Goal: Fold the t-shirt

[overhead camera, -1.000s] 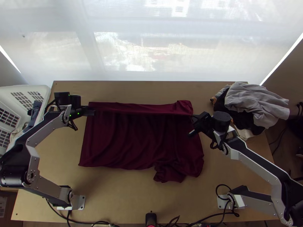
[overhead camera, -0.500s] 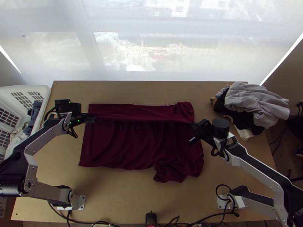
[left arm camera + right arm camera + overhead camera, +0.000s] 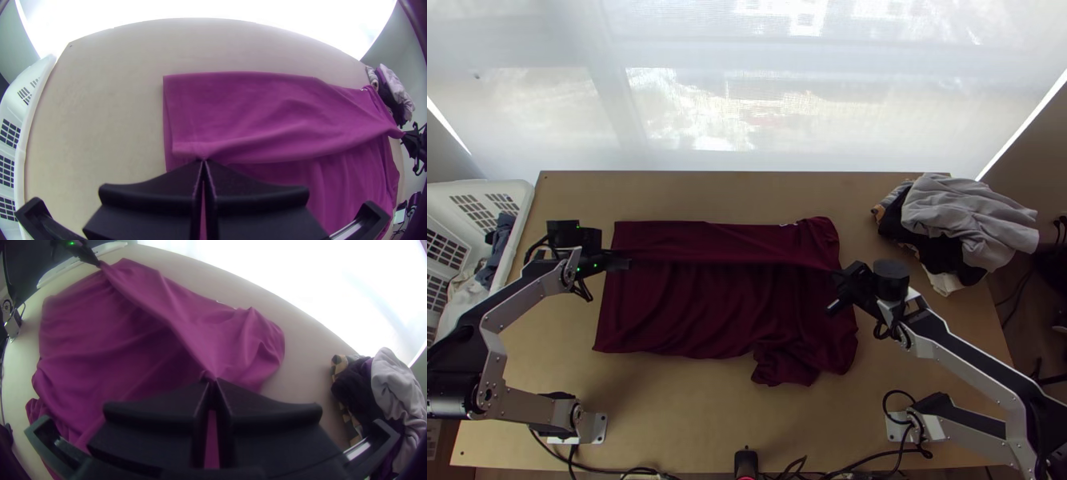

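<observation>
T-shirt [image 3: 699,308] lies across the middle of the counter [image 3: 691,432], its long axis running left to right, the far strip doubled over toward me and its free edge drawn out in a line between both end effectors.

At the far left I see the white basket [image 3: 525,204], well apart from the cloth. My left arm [image 3: 497,330] is bent at the elbow, its wrist out over the counter beside the T-shirt's left side. The left end effector [image 3: 203,161] is pressed together on the left end of that edge; most of the cloth lies to its right, with the near layer below.

Between the two, the strip hangs a little clear of the layer under it. Toward the right, the near side is bunched and sticks out, so I judge it may spoil a neat fold.

The right end effector [image 3: 215,380] pinches the other end, the T-shirt stretching away to its left. My right arm [image 3: 959,344] slants in from its base, nearer the bunched part. Beyond it sits the clothes pile [image 3: 959,220]. I judge this fold nearly done: both ends should stay apart and go down before I let go.
</observation>
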`<state>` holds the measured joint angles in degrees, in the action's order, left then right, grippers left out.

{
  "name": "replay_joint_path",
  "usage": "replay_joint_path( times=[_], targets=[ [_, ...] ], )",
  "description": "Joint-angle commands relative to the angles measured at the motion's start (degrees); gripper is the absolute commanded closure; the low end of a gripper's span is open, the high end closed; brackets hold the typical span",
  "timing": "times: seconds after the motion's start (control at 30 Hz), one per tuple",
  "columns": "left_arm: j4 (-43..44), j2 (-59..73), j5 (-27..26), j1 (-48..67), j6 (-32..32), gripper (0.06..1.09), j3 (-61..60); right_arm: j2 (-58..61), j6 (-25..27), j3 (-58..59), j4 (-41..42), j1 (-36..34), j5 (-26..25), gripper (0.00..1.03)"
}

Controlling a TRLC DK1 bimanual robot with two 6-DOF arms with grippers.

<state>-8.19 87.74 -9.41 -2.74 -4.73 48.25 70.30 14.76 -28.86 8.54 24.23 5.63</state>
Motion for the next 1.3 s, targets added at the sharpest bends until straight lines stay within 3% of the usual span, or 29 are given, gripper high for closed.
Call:
replay_joint_path(
  times=[0.0,0.17,0.2,0.27,0.43,0.47,0.6,0.97,1.27],
  targets=[
    [0.5,0.1,0.0,0.1,0.0,1.05,-1.5,0.1,0.2,1.4,0.3,0.5,0.1,1.00],
    [0.6,0.5,0.0,0.1,0.7,1.05,-2.0,0.4,0.4,2.1,0.4,0.5,0.1,1.00],
    [0.5,0.7,0.0,0.0,1.0,0.99,-2.0,0.4,0.4,2.1,0.5,0.5,0.1,0.97],
    [0.1,0.6,0.0,0.2,1.4,0.81,-2.1,0.4,0.2,1.9,0.7,0.5,0.1,0.78],
    [-5.3,-0.9,-0.2,1.1,1.5,0.39,-1.2,0.4,-0.4,1.4,0.1,0.5,0.0,0.13],
    [-7.5,-1.5,-0.7,1.3,1.4,0.34,-0.9,0.4,-0.4,1.2,-0.3,0.5,0.0,0.04],
    [-17.2,-6.7,-4.5,0.9,0.4,0.33,-0.3,-0.9,-0.4,0.4,-0.4,0.3,-0.9,0.04],
    [-50.5,-15.1,-4.4,-0.5,-6.1,0.34,3.6,-6.8,-0.5,-3.0,-6.0,0.3,-5.1,0.04],
    [-52.1,-14.8,-4.4,5.6,-4.8,0.34,-2.1,-10.8,-1.8,-4.1,-9.9,0.7,-5.1,0.05]
  ],
)
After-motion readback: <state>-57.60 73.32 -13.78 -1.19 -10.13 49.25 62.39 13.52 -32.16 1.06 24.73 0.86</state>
